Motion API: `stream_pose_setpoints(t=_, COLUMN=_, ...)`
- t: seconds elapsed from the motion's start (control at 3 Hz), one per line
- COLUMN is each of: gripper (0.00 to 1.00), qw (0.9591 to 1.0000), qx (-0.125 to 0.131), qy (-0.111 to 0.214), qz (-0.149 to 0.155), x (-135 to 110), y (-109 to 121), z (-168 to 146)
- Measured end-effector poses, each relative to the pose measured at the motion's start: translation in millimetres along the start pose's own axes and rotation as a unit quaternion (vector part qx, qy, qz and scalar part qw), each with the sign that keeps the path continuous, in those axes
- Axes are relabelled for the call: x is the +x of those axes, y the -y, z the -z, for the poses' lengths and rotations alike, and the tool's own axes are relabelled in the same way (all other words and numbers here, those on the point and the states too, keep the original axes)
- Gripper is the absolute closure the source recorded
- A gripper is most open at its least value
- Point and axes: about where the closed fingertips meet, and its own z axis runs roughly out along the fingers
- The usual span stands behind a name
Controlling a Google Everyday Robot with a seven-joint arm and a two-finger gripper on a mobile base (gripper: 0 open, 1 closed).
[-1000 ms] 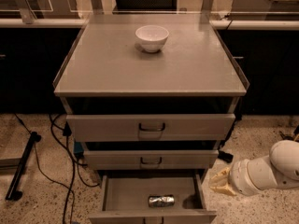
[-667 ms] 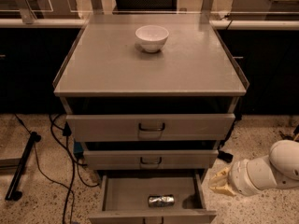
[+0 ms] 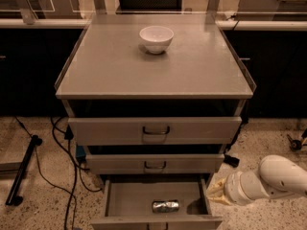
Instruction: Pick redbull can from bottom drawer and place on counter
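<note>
The redbull can (image 3: 165, 206) lies on its side in the open bottom drawer (image 3: 124, 199), towards the drawer's front right. The counter (image 3: 115, 66) is the broad grey top of the cabinet, above. My white arm comes in from the lower right. The gripper (image 3: 216, 192) is at its tip, just outside the drawer's right wall, level with the can and about a can's length to its right. It holds nothing that shows.
A white bowl (image 3: 156, 38) stands at the back middle of the counter. Two shut upper drawers with dark loop handles (image 3: 156, 130) are above the open one. Black cables (image 3: 62, 176) and a dark stand leg (image 3: 21, 171) lie on the speckled floor at left.
</note>
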Motion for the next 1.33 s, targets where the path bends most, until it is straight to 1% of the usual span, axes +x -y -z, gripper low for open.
stream_pose_setpoints(t=0.33, gripper=1.0, qw=0.9993, qx=-0.011, qy=0.03, qz=0.02, x=20.1, y=21.8, z=-61.6)
stream_pose_setpoints(t=0.67, gripper=1.0, qw=0.9977, qx=-0.025, qy=0.061, qz=0.013, x=39.2, y=35.4, z=-114.8)
stream_pose_setpoints(t=1.0, gripper=1.0, qw=0.9974, qx=-0.028, qy=0.066, qz=0.005, x=44.4, y=33.2, z=-126.7)
stream_pose_setpoints(t=1.33, gripper=1.0, qw=0.998, qx=-0.024, qy=0.055, qz=0.018, x=47.5, y=35.9, z=-137.4)
